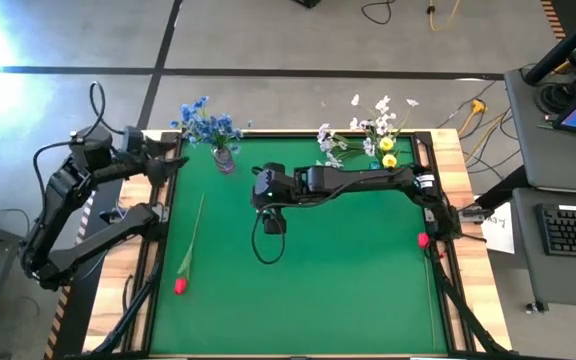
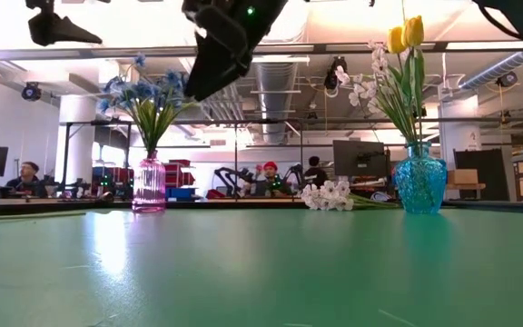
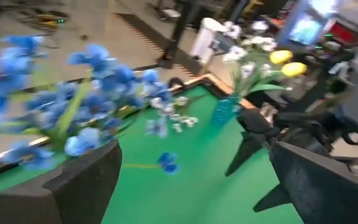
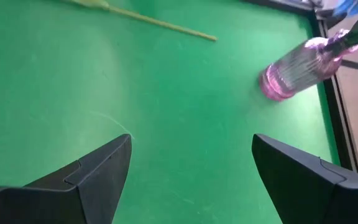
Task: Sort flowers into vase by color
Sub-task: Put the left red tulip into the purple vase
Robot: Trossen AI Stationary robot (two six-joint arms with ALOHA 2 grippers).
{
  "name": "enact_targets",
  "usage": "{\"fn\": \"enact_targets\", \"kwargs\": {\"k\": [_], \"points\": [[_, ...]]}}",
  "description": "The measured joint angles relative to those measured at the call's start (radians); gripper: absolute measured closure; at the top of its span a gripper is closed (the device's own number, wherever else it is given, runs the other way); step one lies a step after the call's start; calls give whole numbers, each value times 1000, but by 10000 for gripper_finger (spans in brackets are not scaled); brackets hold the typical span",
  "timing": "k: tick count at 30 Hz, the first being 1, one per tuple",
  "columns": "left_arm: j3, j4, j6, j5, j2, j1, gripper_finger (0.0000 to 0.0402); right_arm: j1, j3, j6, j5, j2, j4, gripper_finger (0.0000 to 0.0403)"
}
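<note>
The right claw point(image 1: 271, 222) hangs with its dark fingers spread wide and empty over the middle of the green felt surface point(image 1: 348, 290), the arm stretched in from the right edge. Off the left edge, the left claw point(image 1: 175, 165) waits with its fingers also wide apart and nothing between them, near the far left corner.

Just beside that corner stands the ribbed pink glass vase point(image 1: 224, 157), already holding the blue clusters point(image 1: 206, 122). At the far right corner the faceted turquoise glass vase point(image 2: 419, 180) carries two yellow tulips point(image 2: 405, 34) and sprays of small white blossoms point(image 2: 363, 84); a further white spray point(image 2: 328, 196) lies flat on the cloth beside it.

Still unsorted: a red tulip on a long thin green stem point(image 1: 188, 245) lying near the left edge, its bud toward the near side, and a second red bud point(image 1: 422, 240) at the right edge.

The step in hand looks like a reach for the next loose flower. That would call for lowering the open fingers across a slim, smooth plastic stem lying flush on felt.
</note>
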Motion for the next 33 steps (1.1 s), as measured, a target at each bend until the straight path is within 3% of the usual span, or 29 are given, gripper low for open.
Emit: {"fn": "enact_targets", "kwargs": {"k": [6,16,24,29,33], "points": [[-37,88,7,124,-5,-15,3,17,-17,31,3,-8,-20,77],[-57,82,-45,124,-76,-74,3,44,-52,36,47,-11,-19,77],[-257,234,-217,166,-98,-161,3,42,-57,22,48,-14,-16,77],[-270,148,-309,185,-122,-280,3,42,-58,0,48,-17,-24,77],[-180,-22,-356,75,-135,-344,3,42,-58,-21,47,-17,-24,77]]}}
